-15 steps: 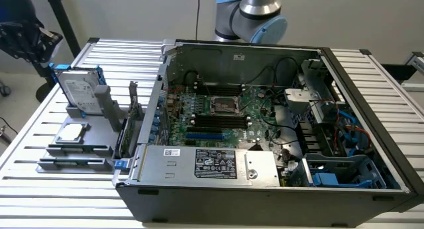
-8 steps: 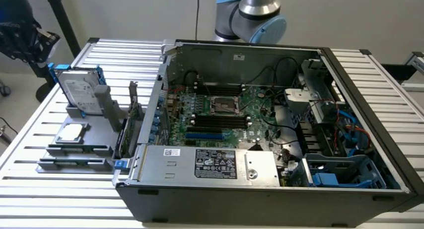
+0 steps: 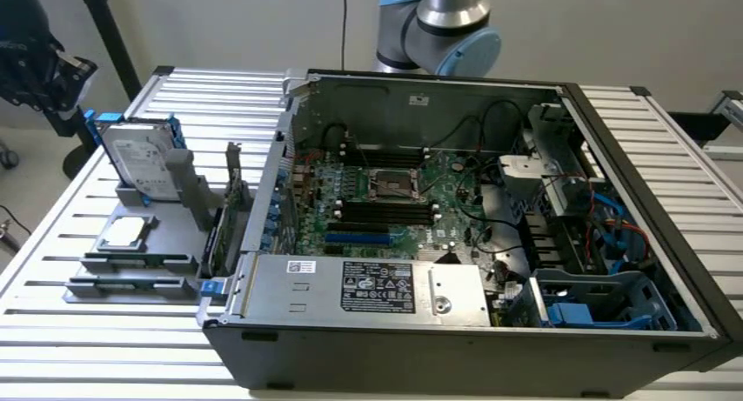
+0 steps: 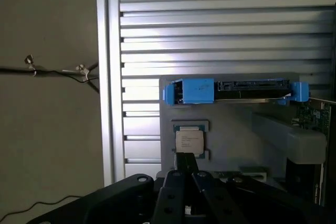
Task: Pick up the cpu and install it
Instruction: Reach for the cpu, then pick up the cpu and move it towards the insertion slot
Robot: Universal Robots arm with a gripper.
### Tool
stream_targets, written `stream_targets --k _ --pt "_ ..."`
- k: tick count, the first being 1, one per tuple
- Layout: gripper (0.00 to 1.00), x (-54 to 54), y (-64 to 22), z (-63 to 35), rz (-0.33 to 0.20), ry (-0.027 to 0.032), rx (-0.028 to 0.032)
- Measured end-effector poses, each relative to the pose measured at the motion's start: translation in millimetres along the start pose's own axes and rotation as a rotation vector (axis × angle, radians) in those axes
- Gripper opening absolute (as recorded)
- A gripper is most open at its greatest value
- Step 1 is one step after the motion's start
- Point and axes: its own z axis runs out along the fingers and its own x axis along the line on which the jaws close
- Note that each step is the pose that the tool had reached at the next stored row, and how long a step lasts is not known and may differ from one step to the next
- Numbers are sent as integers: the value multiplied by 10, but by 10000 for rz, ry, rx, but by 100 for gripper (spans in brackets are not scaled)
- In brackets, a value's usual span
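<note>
Cpu [image 4: 189, 140] lies flat in the grey holder [image 3: 166, 237], just beside the hard drive [image 3: 137, 162], on the bench [image 3: 104, 353]. Tool [image 4: 185, 157] pressed together, pinching nothing, hanging on the cpu's side of the hard drive. Computer case [image 3: 465, 349] stands on the hard drive's other flank, lid off.

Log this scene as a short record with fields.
cpu: lying flat on grey holder, outside the case
drive: upright on the same holder, blue bracket
socket: on the board inside the open case
arm: at the bench's left end, by the drive
jaws: shut, holding nothing
</note>
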Motion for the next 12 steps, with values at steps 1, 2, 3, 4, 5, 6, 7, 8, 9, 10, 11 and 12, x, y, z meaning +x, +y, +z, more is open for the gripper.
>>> stream_targets --k 1,2,3,4,5,6,7,8,9,10,11,12 --pt "11 1 0 0 1 1 0" --pt "11 1 0 0 1 1 1" --pt "11 1 0 0 1 1 0" --pt "11 1 0 0 1 1 0" --pt "11 1 0 0 1 1 0" --pt "11 1 0 0 1 1 0" --pt "11 1 0 0 1 1 0" --pt "11 1 0 -1 1 1 1" --pt "11 1 0 0 1 1 0" --pt "11 1 0 0 0 0 0" --pt "11 1 0 -1 0 -8 1" --pt "11 0 0 0 -2 -17 0"
